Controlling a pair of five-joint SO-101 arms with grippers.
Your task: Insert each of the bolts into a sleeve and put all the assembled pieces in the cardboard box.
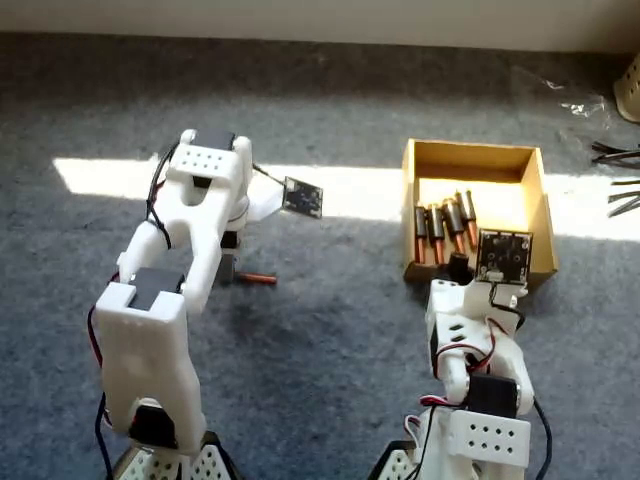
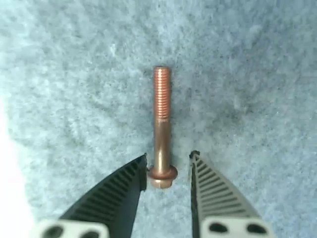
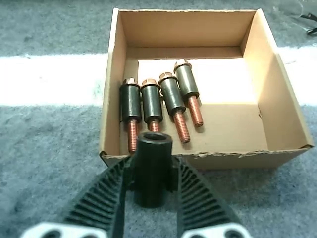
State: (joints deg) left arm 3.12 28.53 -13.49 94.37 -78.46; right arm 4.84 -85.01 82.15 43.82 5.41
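A copper bolt [image 2: 162, 124] lies flat on the grey carpet, also seen in the high view as the bolt [image 1: 257, 278] beside the left arm. My left gripper [image 2: 168, 166] is open, its fingertips on either side of the bolt's head without closing on it. My right gripper [image 3: 151, 173] is shut on a black sleeve [image 3: 152, 163], held upright just in front of the cardboard box [image 3: 188, 29]. Several assembled bolt-and-sleeve pieces [image 3: 163, 101] lie side by side in the box [image 1: 470, 150]. From above, the right gripper [image 1: 458, 270] sits at the box's near wall.
A bright strip of sunlight [image 1: 110, 175] crosses the carpet behind both arms. Dark thin items [image 1: 615, 152] and a white object [image 1: 630, 85] lie at the far right edge. Open carpet lies between the two arms.
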